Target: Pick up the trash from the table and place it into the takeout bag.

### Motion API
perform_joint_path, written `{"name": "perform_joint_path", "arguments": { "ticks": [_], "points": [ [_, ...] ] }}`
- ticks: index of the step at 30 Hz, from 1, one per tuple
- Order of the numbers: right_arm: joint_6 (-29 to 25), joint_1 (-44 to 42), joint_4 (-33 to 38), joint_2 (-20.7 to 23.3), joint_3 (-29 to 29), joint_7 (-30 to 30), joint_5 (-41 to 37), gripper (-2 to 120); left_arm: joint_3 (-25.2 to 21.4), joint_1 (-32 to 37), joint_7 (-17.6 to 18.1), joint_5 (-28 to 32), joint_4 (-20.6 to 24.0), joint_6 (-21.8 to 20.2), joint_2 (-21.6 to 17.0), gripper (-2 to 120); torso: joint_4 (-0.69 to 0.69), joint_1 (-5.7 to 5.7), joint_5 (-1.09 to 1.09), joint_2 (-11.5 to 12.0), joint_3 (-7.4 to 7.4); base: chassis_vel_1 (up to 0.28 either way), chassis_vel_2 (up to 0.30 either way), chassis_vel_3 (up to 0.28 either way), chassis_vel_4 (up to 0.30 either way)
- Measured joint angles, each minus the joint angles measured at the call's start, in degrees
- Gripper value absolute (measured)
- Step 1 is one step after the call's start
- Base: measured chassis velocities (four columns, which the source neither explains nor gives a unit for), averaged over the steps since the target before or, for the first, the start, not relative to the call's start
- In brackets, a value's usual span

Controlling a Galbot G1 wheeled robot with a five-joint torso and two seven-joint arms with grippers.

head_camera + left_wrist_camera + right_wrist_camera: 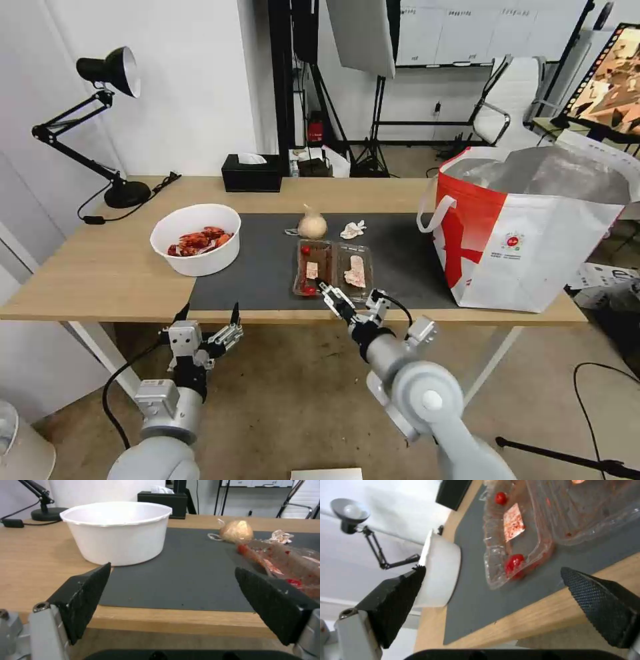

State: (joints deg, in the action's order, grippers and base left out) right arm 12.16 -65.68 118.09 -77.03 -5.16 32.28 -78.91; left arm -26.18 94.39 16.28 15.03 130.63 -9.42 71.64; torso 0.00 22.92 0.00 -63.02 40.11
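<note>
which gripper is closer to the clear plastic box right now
Right. The right gripper hangs open at the near end of the clear plastic box; the left gripper waits open off the table edge, nearer the white bowl.

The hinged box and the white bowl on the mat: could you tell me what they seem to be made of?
The hinged box looks like thin clear plastic: glossy, see-through, crinkled. The white bowl seems matte white plastic or foam; its thin rim is slightly uneven.

The light-wood worktop (100,267) carries a dark grey mat (260,280), a black lamp (123,193), a black tissue box (252,175) and the takeout bag (527,247). A white bowl (197,248) overlaps the mat's edge.
</note>
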Motion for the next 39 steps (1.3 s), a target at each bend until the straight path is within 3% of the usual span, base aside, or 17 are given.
{"name": "perform_joint_path", "arguments": {
  "ticks": [21,39],
  "points": [
    [-2.59,2.93,-3.92,-5.61,0.09,6.78,-1.4,100,-0.22,-0.1,0.15,0.54,-0.84,0.11,-0.76,100,0.0,0.0,0.0,0.0,0.0,0.0,0.0,0.0,0.0],
    [-3.89,2.91,-5.32,-8.56,-1.01,8.05,0.09,100,-0.09,-0.91,0.32,2.01,-1.66,0.13,-1.79,100,0.01,-0.01,0.01,-0.01,-0.01,0.0,0.0,0.0,0.0]
  ]
}}
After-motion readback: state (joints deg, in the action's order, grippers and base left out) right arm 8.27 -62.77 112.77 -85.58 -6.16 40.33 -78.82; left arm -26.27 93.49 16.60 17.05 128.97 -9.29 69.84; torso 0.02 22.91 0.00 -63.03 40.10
